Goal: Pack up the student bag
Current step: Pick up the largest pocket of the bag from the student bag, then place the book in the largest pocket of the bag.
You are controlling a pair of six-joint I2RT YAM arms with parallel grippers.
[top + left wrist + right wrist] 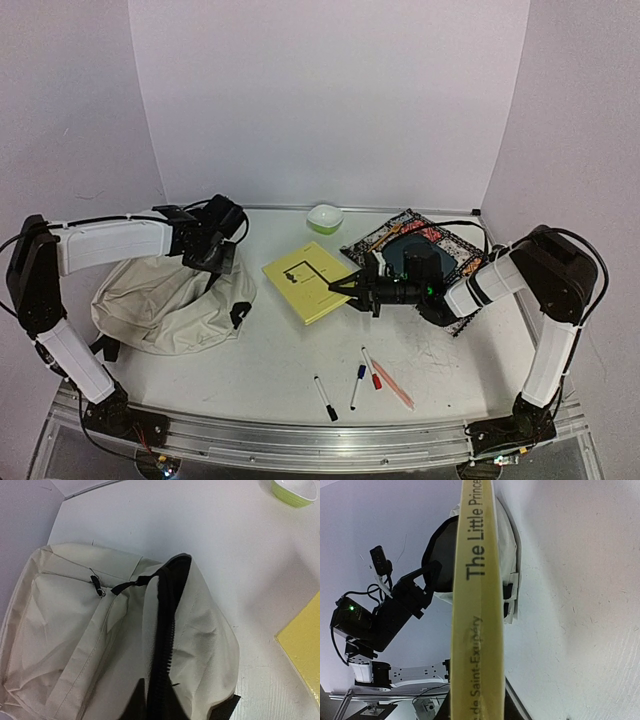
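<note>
The student bag (160,300) is a cream backpack lying at the left of the table. Its black zipper (167,630) runs up the middle of the left wrist view. My left gripper (220,255) is shut on the bag's zipper edge (157,700) and holds it raised. A yellow book (305,280), "The Little Prince", is held up above the centre of the table. My right gripper (352,286) is shut on the book's right edge. The book's spine (477,605) stands between the jaws in the right wrist view. Behind the spine, the bag (512,580) shows its dark opening.
A green bowl (325,215) stands at the back, also in the left wrist view (295,492). A patterned cloth with a dark tablet (420,250) lies under the right arm. Several pens (360,382) lie near the front edge.
</note>
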